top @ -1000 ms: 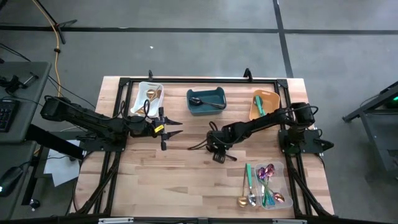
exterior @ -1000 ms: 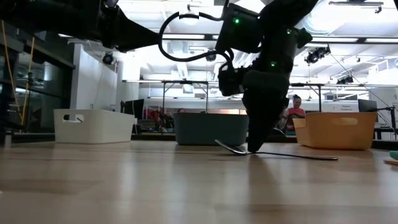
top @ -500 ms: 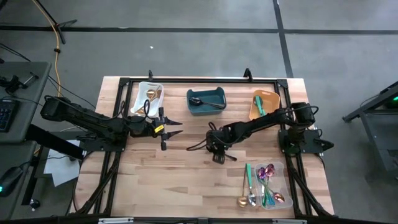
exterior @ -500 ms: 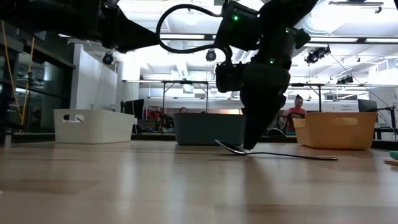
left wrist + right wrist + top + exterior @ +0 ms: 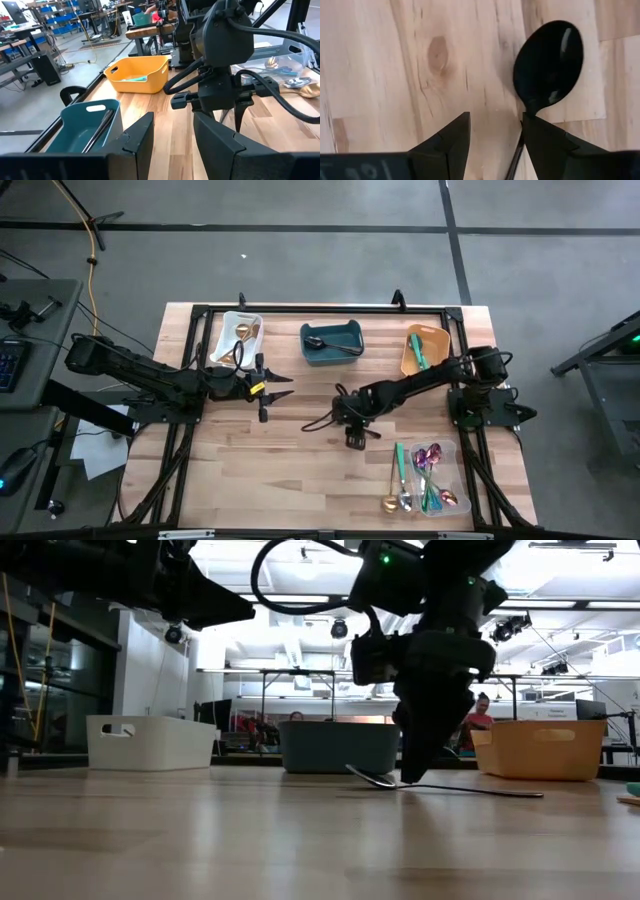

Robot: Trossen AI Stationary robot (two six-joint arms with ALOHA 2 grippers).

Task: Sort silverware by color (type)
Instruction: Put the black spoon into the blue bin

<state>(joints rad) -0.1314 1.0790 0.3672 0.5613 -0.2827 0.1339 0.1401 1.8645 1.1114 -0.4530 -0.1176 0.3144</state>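
Slightly shifted since the earlier frames, the right gripper (image 5: 354,438) is now seen lowered over the middle of the table (image 5: 280,460), fingers pointing down. Its fingers (image 5: 451,140) are spread apart and nothing is held between them; a black spoon (image 5: 547,65) lies flat on the wood, its bowl just beyond one fingertip, its handle running back beside that finger. In the low view the spoon's long axis runs across the table. The left gripper (image 5: 278,386) is held open nearby, empty.

glossy black spoon (image 5: 547,65) — mirror-smooth, pale wood table (image 5: 395,65) with knots and grain, matt plastic orange bin (image 5: 142,75)
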